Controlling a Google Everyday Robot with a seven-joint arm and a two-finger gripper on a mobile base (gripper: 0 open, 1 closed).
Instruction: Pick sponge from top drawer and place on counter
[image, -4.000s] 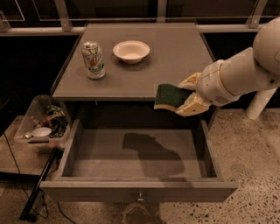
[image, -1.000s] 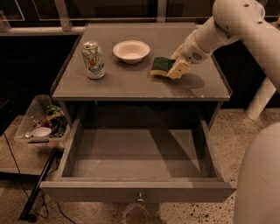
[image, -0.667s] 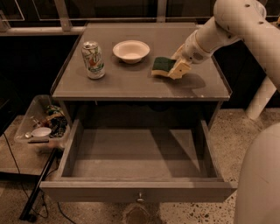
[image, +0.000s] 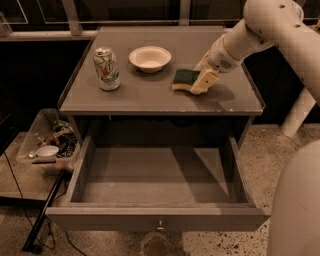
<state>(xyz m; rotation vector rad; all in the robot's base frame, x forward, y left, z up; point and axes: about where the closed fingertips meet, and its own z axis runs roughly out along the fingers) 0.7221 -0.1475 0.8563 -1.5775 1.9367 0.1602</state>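
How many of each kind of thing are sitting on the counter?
Soda can: 1
Bowl: 1
Sponge: 1
Total: 3
The gripper is at the sponge's right end, over the counter.

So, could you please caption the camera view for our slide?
Gripper at the sponge on the counter, beside bowl and can, top drawer open below.

— Where does the room begin?
— Start at the pincer (image: 202, 80), low over the right half of the table (image: 150, 97). Behind it run dark window panes (image: 130, 10) in pale frames (image: 45, 35).
— And lower down?
— A speckled stone floor (image: 272, 145), with a white post (image: 296, 112) standing to the pincer's right. Far to its left are a clear bin of clutter (image: 35, 145) and a slanting black rod (image: 46, 207). The light is dim and warm.
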